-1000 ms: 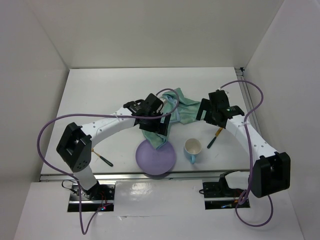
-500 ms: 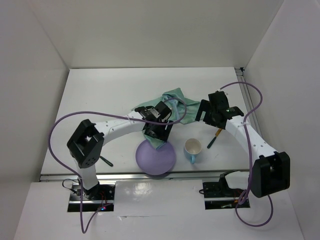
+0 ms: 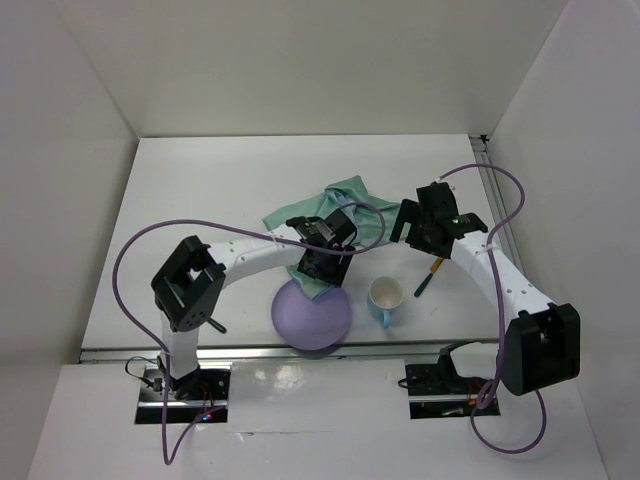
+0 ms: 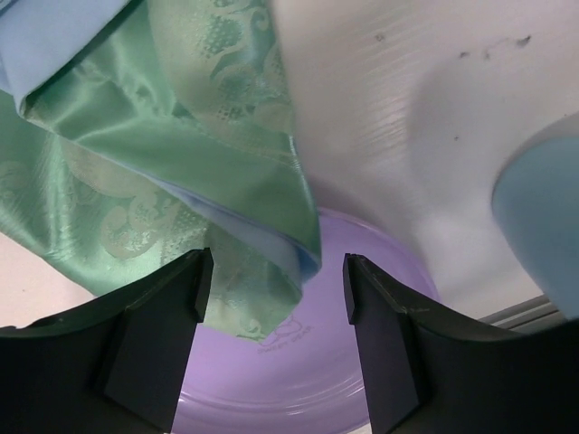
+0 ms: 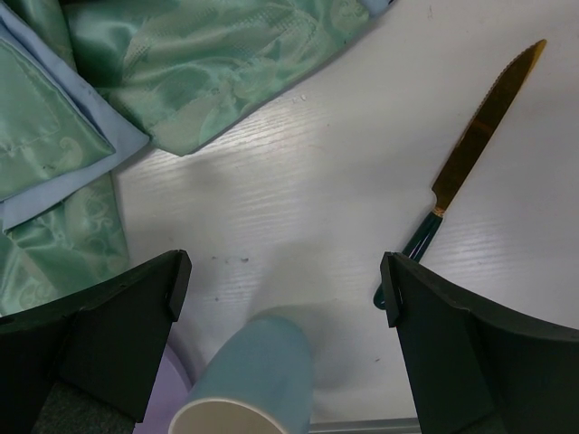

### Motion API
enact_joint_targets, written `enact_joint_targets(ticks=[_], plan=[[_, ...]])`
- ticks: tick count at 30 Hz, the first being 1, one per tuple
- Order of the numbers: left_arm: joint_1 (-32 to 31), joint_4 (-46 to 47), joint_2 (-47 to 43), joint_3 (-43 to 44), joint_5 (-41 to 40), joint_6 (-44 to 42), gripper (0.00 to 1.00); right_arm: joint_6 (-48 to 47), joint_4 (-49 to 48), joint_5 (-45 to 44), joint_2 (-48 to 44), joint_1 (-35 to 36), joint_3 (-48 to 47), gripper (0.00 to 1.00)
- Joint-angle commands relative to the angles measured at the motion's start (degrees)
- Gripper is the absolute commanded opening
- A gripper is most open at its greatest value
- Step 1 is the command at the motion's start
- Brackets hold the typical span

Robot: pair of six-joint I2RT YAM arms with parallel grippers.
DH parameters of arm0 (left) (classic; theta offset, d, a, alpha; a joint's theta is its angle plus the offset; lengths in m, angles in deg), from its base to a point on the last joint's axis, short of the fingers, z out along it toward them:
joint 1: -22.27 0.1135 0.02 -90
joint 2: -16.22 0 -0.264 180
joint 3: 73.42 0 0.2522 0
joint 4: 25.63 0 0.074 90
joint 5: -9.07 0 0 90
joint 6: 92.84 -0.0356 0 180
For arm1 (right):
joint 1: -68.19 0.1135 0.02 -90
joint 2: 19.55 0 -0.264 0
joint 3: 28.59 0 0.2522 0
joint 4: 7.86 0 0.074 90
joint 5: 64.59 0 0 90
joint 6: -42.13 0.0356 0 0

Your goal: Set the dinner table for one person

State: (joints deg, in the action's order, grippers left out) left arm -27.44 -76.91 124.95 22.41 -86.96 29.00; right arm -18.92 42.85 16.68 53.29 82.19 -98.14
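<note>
I judge the dinner table (image 3: 190, 190) barely begun. My green placemat (image 3: 340, 192) lies crumpled mid-table, one corner draped onto the purple plate (image 3: 312, 320) at the near edge. The blue mug (image 3: 385, 297) stands just right of the plate and the knife (image 5: 470, 136) lies beyond it. A dark-handled utensil (image 3: 212, 322), perhaps a fork, lies by my left arm. The left gripper (image 4: 271, 280) and the right gripper (image 5: 285, 280) both gape, holding nothing.

Robot lab: white-walled enclosure (image 3: 300, 70), cabled arms (image 3: 250, 255).

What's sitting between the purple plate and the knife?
The blue mug stands between them, as the top view shows: plate on its left, knife on its right.
</note>
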Motion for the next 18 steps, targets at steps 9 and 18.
enact_joint_targets(ticks=[9,18], plan=[[-4.2,-3.2,1.4,1.9,-9.6,0.3,0.79,0.8,-1.1,0.6,0.1,0.5,-1.3,1.00],[-6.8,-2.0,-0.8,-3.5,-17.2,-0.3,0.80,0.8,-1.1,1.1,0.1,0.5,-1.3,1.00]])
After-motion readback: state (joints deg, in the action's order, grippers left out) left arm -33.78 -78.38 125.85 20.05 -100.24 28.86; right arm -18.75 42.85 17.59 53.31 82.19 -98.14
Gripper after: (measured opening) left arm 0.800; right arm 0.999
